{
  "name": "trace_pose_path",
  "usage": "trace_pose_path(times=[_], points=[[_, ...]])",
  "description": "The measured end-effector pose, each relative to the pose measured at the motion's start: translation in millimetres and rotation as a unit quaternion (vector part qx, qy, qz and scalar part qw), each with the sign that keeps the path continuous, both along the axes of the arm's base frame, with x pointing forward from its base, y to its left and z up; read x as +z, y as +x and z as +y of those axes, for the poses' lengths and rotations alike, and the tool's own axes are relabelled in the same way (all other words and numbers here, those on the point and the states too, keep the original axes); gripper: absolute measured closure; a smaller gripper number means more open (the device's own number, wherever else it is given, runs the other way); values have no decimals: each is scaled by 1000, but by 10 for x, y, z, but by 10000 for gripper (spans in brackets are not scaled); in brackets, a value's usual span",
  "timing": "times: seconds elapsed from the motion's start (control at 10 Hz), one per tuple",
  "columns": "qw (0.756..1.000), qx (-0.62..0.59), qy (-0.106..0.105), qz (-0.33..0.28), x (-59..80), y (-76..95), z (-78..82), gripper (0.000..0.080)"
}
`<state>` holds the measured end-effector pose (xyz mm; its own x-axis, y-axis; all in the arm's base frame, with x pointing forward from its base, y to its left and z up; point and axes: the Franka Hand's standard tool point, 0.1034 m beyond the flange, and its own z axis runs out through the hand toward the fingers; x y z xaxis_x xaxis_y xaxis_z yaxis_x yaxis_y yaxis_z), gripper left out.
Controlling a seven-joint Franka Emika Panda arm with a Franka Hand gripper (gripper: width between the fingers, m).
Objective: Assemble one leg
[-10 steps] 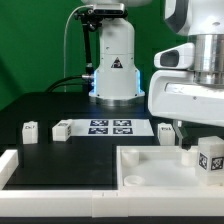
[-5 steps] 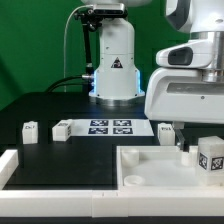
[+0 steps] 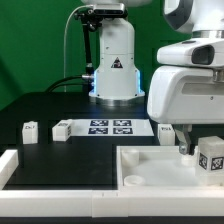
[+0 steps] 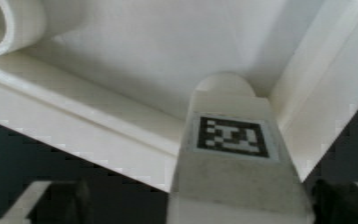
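Observation:
In the wrist view a white leg (image 4: 238, 165) with a square marker tag runs out from between my gripper (image 4: 197, 203) fingers, over the corner of the white panel (image 4: 176, 45). The dark fingers (image 4: 343, 200) stand on either side of it; a dark gap shows on one side and the other finger is close. The gripper looks open. In the exterior view the gripper (image 3: 183, 146) hangs low over the panel's (image 3: 150, 168) far right part, next to a tagged leg (image 3: 210, 160). That is the same leg.
Two more legs (image 3: 30, 131) (image 3: 62, 129) lie on the dark table at the exterior view's left, and another (image 3: 165, 129) behind the panel. The marker board (image 3: 110, 127) lies in front of the robot base (image 3: 113, 60). A white rail (image 3: 12, 165) runs along the front left. A round socket (image 4: 7, 30) shows in the panel corner.
The gripper has turned and the fingers stay at about the same height by the panel's rim. Legs, panel and marker board have not moved.

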<state>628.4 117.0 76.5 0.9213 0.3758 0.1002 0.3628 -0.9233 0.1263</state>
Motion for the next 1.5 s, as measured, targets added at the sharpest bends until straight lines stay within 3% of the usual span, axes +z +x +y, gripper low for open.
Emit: trace_pose_path(times=[0.1,0.2,0.3,0.4,0.6,0.8,1.1,1.4,1.5], points=[[1000,-11,1,-1,0,0,-1,311],[1000,-11,1,-1,-1,-1,-1,447],[999,-35,6,-2,-4,-3,2,447],[996,-93,15,-6,-6,-4,5,502],[978,-207,37,-19,-7,-3,-2,502],[926,-370,67,-27,-29,-41,57,503],[839,-536,88,-38,-38,-60,63,505],[698,-706,105,-58,-38,-58,55,505],[677,-726,109,-57,-38,-57,54,505]])
